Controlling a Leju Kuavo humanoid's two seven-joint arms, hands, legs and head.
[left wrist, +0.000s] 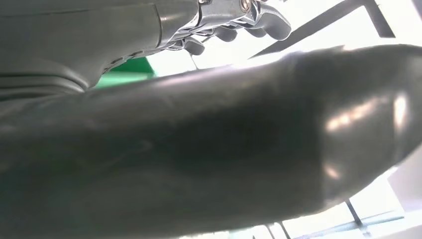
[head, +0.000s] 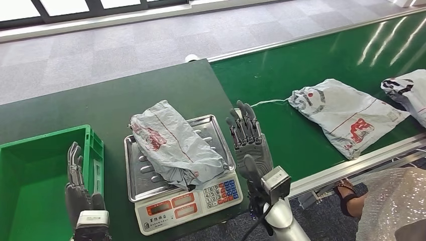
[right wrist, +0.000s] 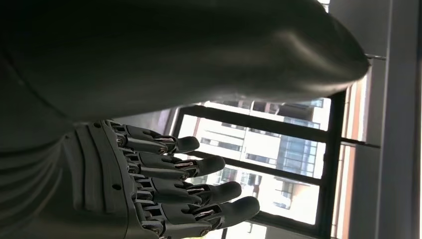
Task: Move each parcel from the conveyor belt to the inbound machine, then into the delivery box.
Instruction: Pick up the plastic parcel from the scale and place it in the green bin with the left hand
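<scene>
Parcels were what the head view was about: one crumpled grey parcel [head: 173, 146] lay on the steel tray of the weighing scale [head: 182, 201], just beside the right hand [head: 249, 139] on its inner side. That hand stood upright, fingers apart and straight, gripping nothing, not touching the bag. Beyond it, on its outer side, a second parcel [head: 346, 114] rested on the green conveyor belt [head: 281, 80], and a third parcel [head: 409, 93] lay farther out at the edge. The left hand [head: 76, 183] hovered with fingers extended and empty at the near wall of the green delivery box [head: 30, 186], well apart from the scale.

From the left wrist, the left hand's thumb [left wrist: 239, 139] loomed large; fingers [left wrist: 259, 22] showed loose, uncurled.

From the right wrist, fingers [right wrist: 199, 186] stretched out, spread, against bright windows [right wrist: 278, 159].
</scene>
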